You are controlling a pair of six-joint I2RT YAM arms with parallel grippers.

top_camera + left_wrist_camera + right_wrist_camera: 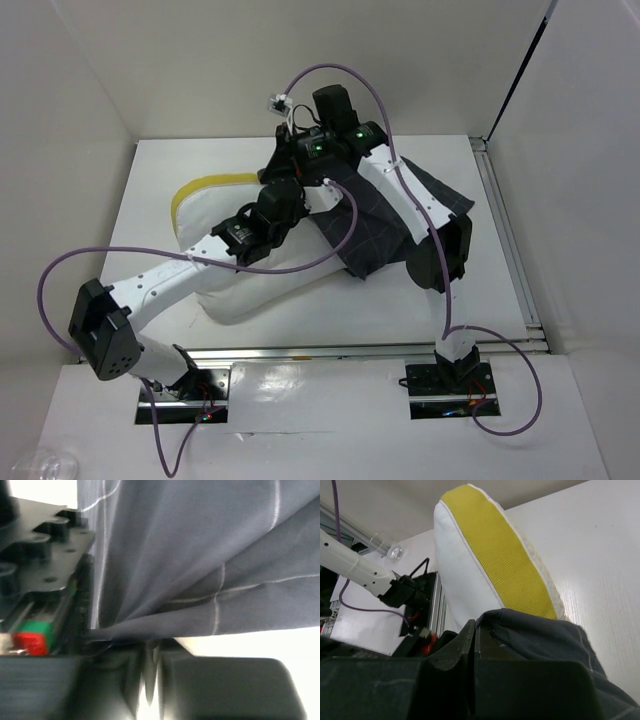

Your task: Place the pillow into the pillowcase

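The white pillow (235,285) with its yellow band (205,187) lies left of centre on the table. The dark checked pillowcase (400,215) lies over its right end. My left gripper (300,195) is slightly open at a gathered fold of the pillowcase (200,555) at the case's left edge; its fingers show low in the left wrist view (150,647). My right gripper (283,165) is just behind it, shut on the pillowcase hem (545,640); its jaws (479,627) are pressed together beside the pillow's (465,570) yellow band (505,555).
White enclosure walls stand left, back and right. Metal rails run along the table's near edge (350,350) and right edge (505,240). Purple cables loop over both arms. The right gripper's body (45,565) sits close beside the left one. A clear plastic object (40,465) lies at bottom left.
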